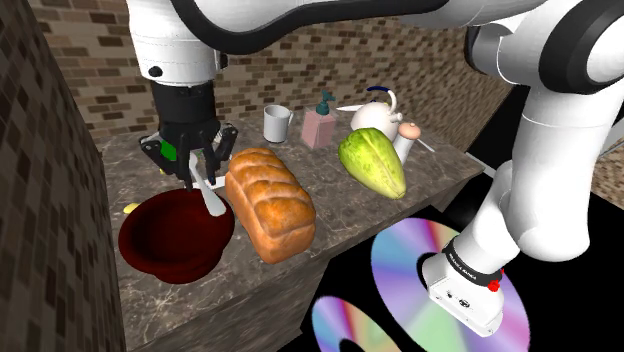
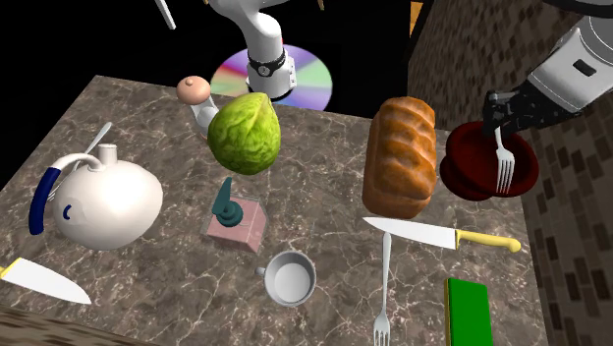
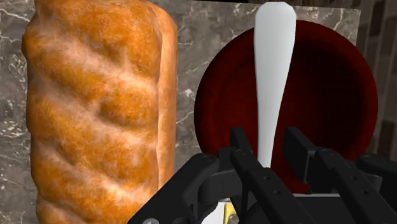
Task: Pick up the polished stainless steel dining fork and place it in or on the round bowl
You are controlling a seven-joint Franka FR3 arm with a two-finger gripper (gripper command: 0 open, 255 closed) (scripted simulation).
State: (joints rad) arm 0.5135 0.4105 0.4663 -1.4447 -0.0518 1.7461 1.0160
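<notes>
- Pale grey metal fork (image 2: 504, 162) hangs tines-down over the dark red round bowl (image 2: 462, 183), clear of the table (image 2: 157, 290) (whether the tines touch the bowl I cannot tell).
- Black claw (image 2: 507, 116) has both fingers open around the fork's shaft; in the wrist view the fork runs out from between them across the bowl's hollow.
- Brown bread loaf (image 2: 401, 157) lies at the bowl's 9 o'clock in the second exterior view, just beside it.
- Yellow-handled knife (image 2: 442, 236) lies at the bowl's 7 o'clock.
- Second fork (image 2: 383, 287) lies flat at 6 o'clock from the loaf, its handle near the knife's blade.
- Green block (image 2: 470, 313) sits at the bowl's 6 o'clock, well apart.
</notes>
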